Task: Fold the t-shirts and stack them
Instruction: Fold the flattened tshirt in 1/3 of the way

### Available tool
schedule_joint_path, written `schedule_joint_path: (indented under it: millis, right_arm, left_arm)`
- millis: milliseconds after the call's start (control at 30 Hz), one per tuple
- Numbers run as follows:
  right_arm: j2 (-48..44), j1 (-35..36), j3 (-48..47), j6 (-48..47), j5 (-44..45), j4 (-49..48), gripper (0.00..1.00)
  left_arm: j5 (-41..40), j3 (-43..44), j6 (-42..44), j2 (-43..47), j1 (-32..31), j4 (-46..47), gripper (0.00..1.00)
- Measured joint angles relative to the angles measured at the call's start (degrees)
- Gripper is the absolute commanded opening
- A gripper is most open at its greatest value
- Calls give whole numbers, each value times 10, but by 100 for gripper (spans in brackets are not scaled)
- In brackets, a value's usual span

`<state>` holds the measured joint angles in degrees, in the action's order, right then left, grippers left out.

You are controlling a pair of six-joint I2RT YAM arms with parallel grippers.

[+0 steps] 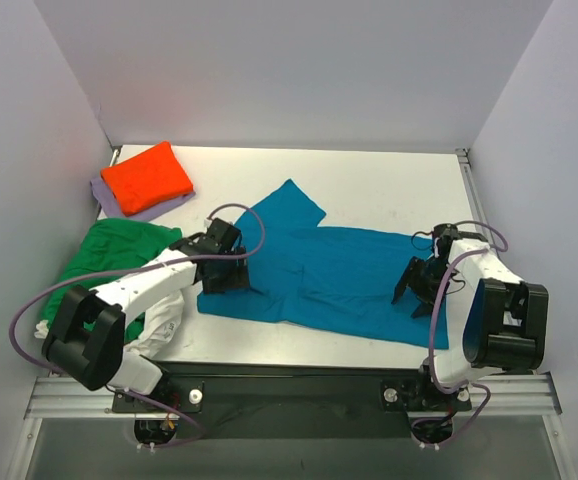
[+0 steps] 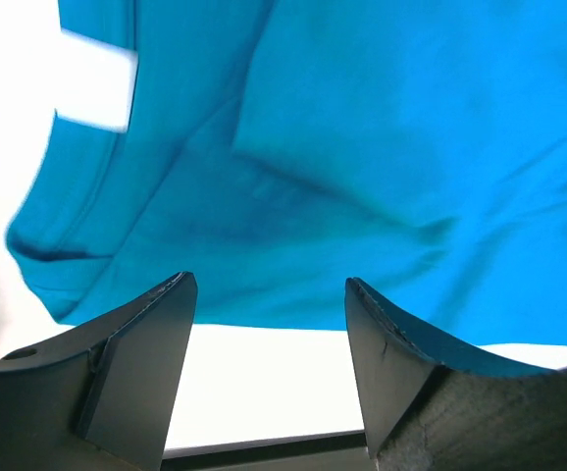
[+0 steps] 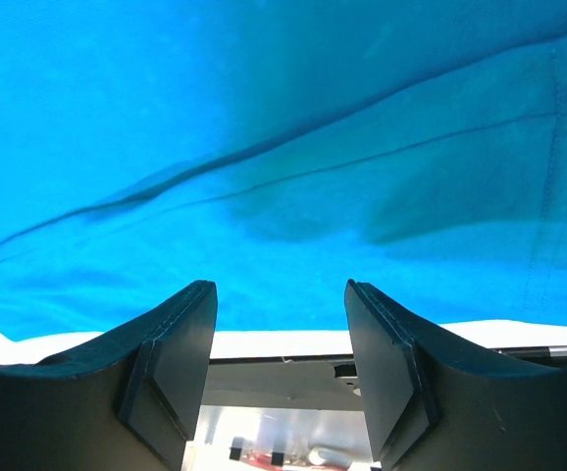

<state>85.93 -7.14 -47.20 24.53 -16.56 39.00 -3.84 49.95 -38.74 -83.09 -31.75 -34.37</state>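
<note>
A teal-blue t-shirt (image 1: pixel 329 275) lies spread out across the middle of the table, one sleeve pointing to the back. My left gripper (image 1: pixel 231 280) hovers over its left part, jaws open and empty. My right gripper (image 1: pixel 409 292) hovers over its right part, also open and empty. In the left wrist view the teal cloth (image 2: pixel 362 147) fills the top, and bare white table shows between the fingers of the left gripper (image 2: pixel 269 289). In the right wrist view the shirt's near hem (image 3: pixel 264 147) lies just past the right gripper (image 3: pixel 282 289).
A folded orange t-shirt (image 1: pixel 147 177) rests on a lavender one (image 1: pixel 117 204) at the back left. A crumpled green t-shirt (image 1: pixel 109 255) and a white one (image 1: pixel 164 320) lie at the left under my left arm. White walls enclose the table (image 1: pixel 389 190).
</note>
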Motion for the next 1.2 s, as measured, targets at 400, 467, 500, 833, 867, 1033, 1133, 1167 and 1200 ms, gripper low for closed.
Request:
schedule_joint_path:
  millis: [400,467,500,833,867,1033,1133,1167,1200]
  right_arm:
    - [-9,12,-9,-2,-9,2,56]
    - [-9,13,-9,-2,-9,2,56]
    - [-9,15,-9,-1,-9,2,56]
    - [1,17,-9,1,-8,2,56]
    - [6,17,-9,1,-8,2,56]
    - [25,19,-14,5,-8,2,56]
    - [31,20,-21,6,-8,2,56]
    - [31,20,-23,7,-8,2,56]
    - [31,20,-25,7,-8,2,56]
  left_arm:
    - [8,139,107,-79,57,23,58]
    - [15,151,127,-112,60,29,57]
    - [20,158,137,-127,60,31,56]
    - [42,241,198,-216,61,41,50]
    - [42,245,200,-220,62,42,50]
    - [42,258,208,-236,68,41,47]
    - [42,272,210,-252,69,41,45]
    - [42,275,209,-256,70,41,43]
    - [42,277,209,-259,70,40,43]
